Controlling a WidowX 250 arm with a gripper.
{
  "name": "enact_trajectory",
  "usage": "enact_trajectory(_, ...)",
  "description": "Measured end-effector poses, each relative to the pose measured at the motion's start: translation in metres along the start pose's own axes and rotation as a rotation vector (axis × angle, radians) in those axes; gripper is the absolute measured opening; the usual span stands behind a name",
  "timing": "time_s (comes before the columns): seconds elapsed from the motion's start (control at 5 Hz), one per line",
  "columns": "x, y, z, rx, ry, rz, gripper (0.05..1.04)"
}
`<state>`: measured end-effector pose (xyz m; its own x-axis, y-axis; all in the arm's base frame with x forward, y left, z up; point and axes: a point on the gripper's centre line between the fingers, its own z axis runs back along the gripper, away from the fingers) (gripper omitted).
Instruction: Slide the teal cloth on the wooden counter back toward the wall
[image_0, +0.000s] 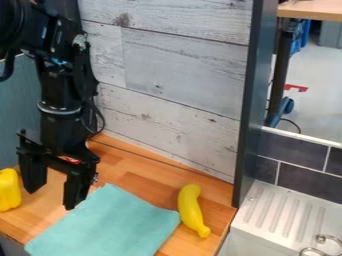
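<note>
Tool: the black two-finger gripper (50, 198) hangs at the left, fingers spread wide, nothing between them; in the view one finger appears near the yellow piece, the other beside the cloth's left edge.
Yellow piece: probably a toy bell pepper (9, 192), cut off by the left edge of the view, on the bench (219, 199).
Cloth: teal, spread roughly flat (110, 220), its far corner towards the wall, its near part running out of view.
Banana: yellow, probably a toy (191, 210), lying right of the cloth, just beside its corner; contact cannot be told.
Surroundings: whitewashed plank wall (184, 65) behind; dark upright post (254, 105) and white ridged drainboard (284, 212) to the right.
Handling, pepper: its rounded sides look best met with the fingers level and evenly spaced about the body; an off-centre squeeze could roll it.
Handling, cloth: it lies thin and low, so a hold would need a low, gentle approach and a pinched fold; pressing hard could bunch it or scrape the wood.
Clearance: the fingers are well above the bench, so a level sideways sweep would pass over the flat cloth.
Writing and labels: none legible on the pepper, cloth or banana; small red patch (71, 160) on the gripper, no readable lettering.
</note>
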<state>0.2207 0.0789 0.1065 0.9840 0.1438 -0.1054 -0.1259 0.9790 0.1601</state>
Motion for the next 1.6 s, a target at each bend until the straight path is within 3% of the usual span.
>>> enact_trajectory(0.2,-0.001,-0.001,-0.005,-0.002,0.02,-0.003,0.999)
enact_trajectory(0.6,0.013,-0.036,-0.04,-0.048,-0.037,-0.088,0.999)
enact_trajectory(1.0,0.015,-0.05,-0.078,-0.098,0.02,-0.151,0.999)
enact_trajectory(1.2,0.014,-0.04,-0.092,-0.132,0.05,-0.138,0.999)
enact_trajectory(1.6,0.023,-0.019,-0.106,-0.149,0.103,-0.061,0.999)
